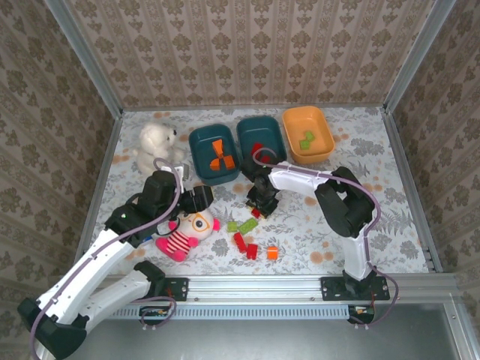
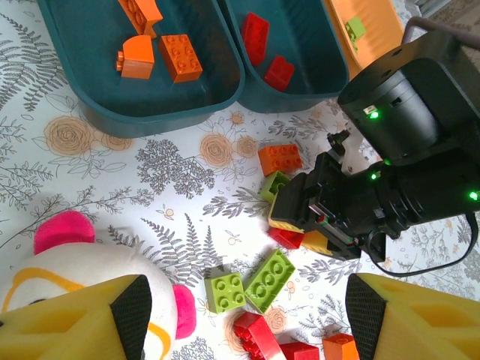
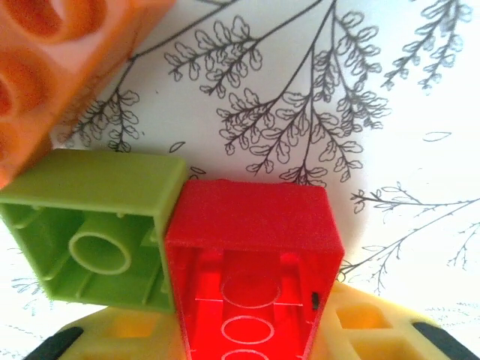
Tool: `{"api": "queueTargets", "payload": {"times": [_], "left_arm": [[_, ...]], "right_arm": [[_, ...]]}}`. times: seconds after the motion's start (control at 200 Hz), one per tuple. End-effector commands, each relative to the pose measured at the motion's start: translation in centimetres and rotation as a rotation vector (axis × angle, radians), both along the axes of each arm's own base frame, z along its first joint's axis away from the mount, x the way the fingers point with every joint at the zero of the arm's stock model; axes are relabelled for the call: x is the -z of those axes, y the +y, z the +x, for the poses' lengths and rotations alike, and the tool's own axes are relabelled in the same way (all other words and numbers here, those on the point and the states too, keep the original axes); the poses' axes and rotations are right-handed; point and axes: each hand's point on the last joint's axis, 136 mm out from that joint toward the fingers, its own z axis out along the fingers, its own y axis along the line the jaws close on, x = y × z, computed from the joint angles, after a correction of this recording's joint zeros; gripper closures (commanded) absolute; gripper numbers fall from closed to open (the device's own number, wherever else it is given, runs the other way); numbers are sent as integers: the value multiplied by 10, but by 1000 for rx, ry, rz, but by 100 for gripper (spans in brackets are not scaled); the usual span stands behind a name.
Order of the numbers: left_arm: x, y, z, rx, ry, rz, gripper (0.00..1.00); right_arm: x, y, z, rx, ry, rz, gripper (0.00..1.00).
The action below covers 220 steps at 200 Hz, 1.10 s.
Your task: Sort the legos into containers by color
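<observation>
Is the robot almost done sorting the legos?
Roughly halfway. Orange legos sit in the left teal bin, red legos in the middle teal bin, green legos in the orange bin. The right gripper is closed on a red lego. Green bricks, red bricks and orange bricks lie loose on the table.

**Three brick colours on a fern print**

The table (image 1: 390, 225) is white, printed with grey ferns and peach roses. The walls (image 1: 247, 45) wear beige damask wallpaper. One dark teal plastic bin (image 1: 193, 150) shows orange plastic bricks (image 1: 218, 156), a second dark teal plastic bin (image 1: 282, 139) shows red plastic bricks (image 1: 260, 148), and the orange plastic bin (image 1: 306, 120) shows lime green plastic bricks (image 1: 306, 139).

On the print are loose lime green bricks (image 1: 246, 224), loose red bricks (image 1: 241, 243) and loose orange bricks (image 1: 272, 253). The right wrist view gives a plain red brick (image 3: 251, 225), a plain lime green brick (image 3: 90, 225) and a plain orange brick (image 3: 60, 60).

The plush doll (image 1: 184, 234) has pink-and-white stripes, a white face and orange spectacles. The plush dog (image 1: 156, 142) is white.
</observation>
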Motion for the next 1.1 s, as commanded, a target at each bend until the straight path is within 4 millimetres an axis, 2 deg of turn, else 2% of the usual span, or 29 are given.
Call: {"api": "queueTargets", "payload": {"times": [0.0, 0.1, 0.19, 0.3, 0.42, 0.49, 0.58, 0.66, 0.78, 0.84, 0.93, 1.095], "left_arm": [[-5, -6, 0, 26, -5, -14, 28], [-4, -12, 4, 35, -4, -21, 28], [-5, -19, 11, 39, -5, -29, 28], [-8, -27, 22, 32, -11, -37, 28], [-11, -32, 35, 14, -17, -36, 28], [-12, -35, 41, 9, -17, -37, 28], [-15, -38, 48, 6, -20, -37, 28], [-15, -39, 51, 4, -17, -34, 27], [-13, -41, 52, 8, -8, -33, 27], [-11, -41, 50, 9, 0, -30, 27], [-7, -40, 48, 11, 11, -21, 27], [-4, -35, 44, 2, 22, -16, 27]], "right_arm": [[-25, -14, -8, 64, -24, 4, 68], [-54, -24, -10, 91, -65, 40, 72], [-89, -32, 3, 57, -160, 40, 72], [-124, -38, 38, -46, -298, 3, 72], [-137, -46, 89, -197, -390, -90, 72], [-134, -56, 117, -290, -405, -180, 72], [-122, -64, 152, -333, -403, -198, 72], [-107, -72, 177, -338, -387, -202, 72], [-88, -73, 211, -381, -383, -205, 72], [-75, -68, 221, -404, -371, -182, 73], [-68, -63, 233, -428, -376, -185, 73], [-53, -74, 236, -396, -344, -234, 72]]}}
